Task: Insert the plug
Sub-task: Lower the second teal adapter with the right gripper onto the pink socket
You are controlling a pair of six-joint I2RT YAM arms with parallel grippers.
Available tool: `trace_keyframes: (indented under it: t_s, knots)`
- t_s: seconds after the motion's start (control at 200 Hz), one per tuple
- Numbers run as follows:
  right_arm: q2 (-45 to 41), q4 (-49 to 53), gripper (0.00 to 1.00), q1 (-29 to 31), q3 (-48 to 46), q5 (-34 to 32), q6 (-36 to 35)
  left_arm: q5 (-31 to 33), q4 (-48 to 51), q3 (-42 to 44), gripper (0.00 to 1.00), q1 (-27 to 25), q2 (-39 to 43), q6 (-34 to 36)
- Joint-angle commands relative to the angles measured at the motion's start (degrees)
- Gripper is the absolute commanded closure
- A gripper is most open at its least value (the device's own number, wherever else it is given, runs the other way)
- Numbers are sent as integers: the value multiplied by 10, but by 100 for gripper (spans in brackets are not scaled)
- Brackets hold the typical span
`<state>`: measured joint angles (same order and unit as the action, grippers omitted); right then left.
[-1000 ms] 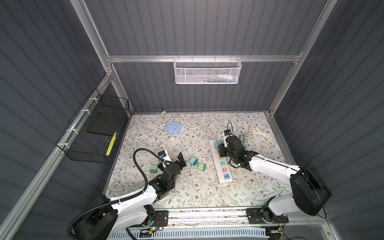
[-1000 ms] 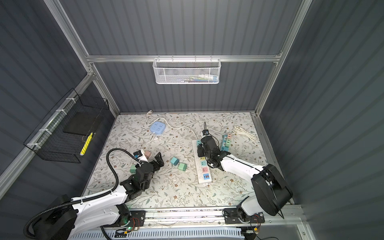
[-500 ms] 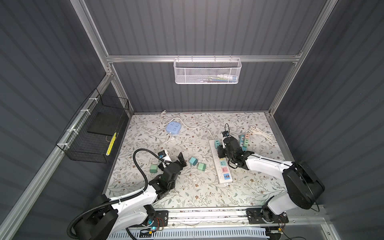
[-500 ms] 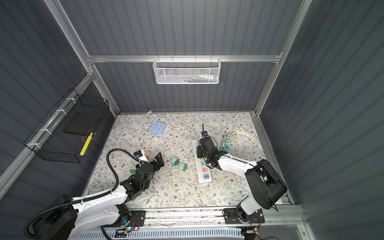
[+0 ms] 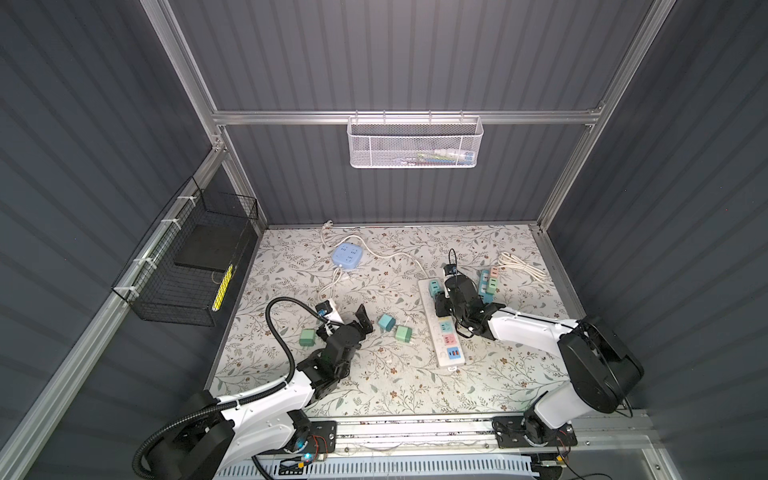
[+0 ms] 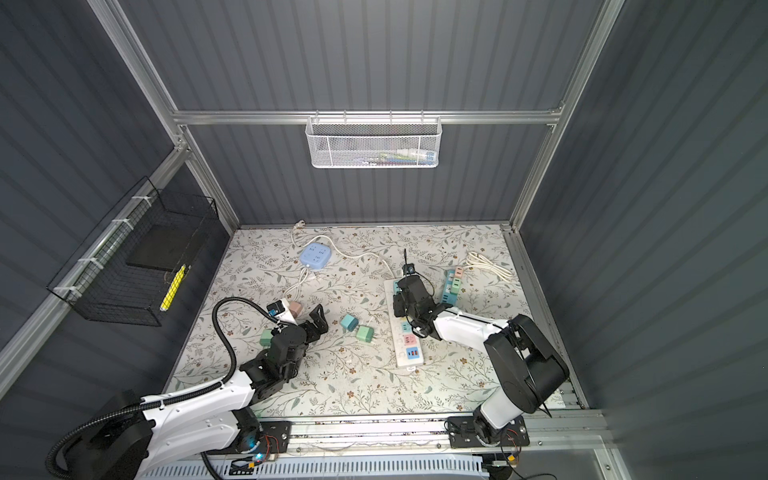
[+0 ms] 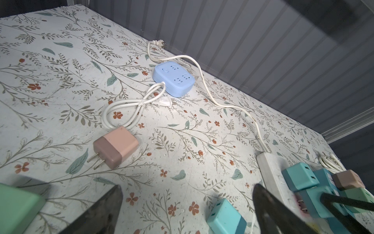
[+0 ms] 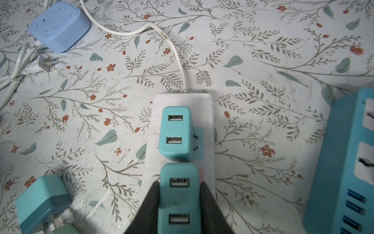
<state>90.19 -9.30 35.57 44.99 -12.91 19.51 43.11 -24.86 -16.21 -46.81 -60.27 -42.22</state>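
We see our right gripper [image 8: 179,183] clenched on the teal plug [image 8: 179,172], which stands upright on the white strip [image 8: 206,109], just beside a second plug [image 8: 175,131] near the strip's cord end. Our left gripper [image 7: 187,188] gapes open, apart from the strip.

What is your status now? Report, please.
Right gripper shut on teal plug, at white power strip; seating unclear. Left gripper open, empty. Seated plug close beside.

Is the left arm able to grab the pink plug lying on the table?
Probably yes. The pink plug lies loose on the table just ahead of the left tool, whose jaws stand open, with nothing between them.
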Motion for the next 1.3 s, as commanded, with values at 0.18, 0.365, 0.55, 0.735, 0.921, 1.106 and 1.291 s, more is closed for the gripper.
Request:
trace_keyframes:
  t_s: [0.18, 0.365, 0.55, 0.735, 0.921, 1.106, 1.291]
  knots:
    - [28, 27, 82, 30, 11, -63, 19, -3, -7, -1, 0, 2, 0, 13]
    - [39, 26, 82, 35, 7, -67, 24, 0, -1, 0, 0, 3, 7, 14]
    - [62, 38, 81, 35, 12, -62, 20, 1, 0, 0, 0, 3, 9, 16]
    - [78, 51, 78, 44, -1, -75, 21, 4, 14, -1, 0, 3, 11, 12]
    - [89, 60, 78, 53, -5, -82, 24, 3, 17, -2, 0, 3, 10, 6]
    - [72, 68, 74, 55, 0, -74, 31, -1, 23, -7, 0, 3, 11, 6]
    - [32, 93, 38, 52, 40, -78, 12, -2, 36, -17, 0, 3, 22, 15]
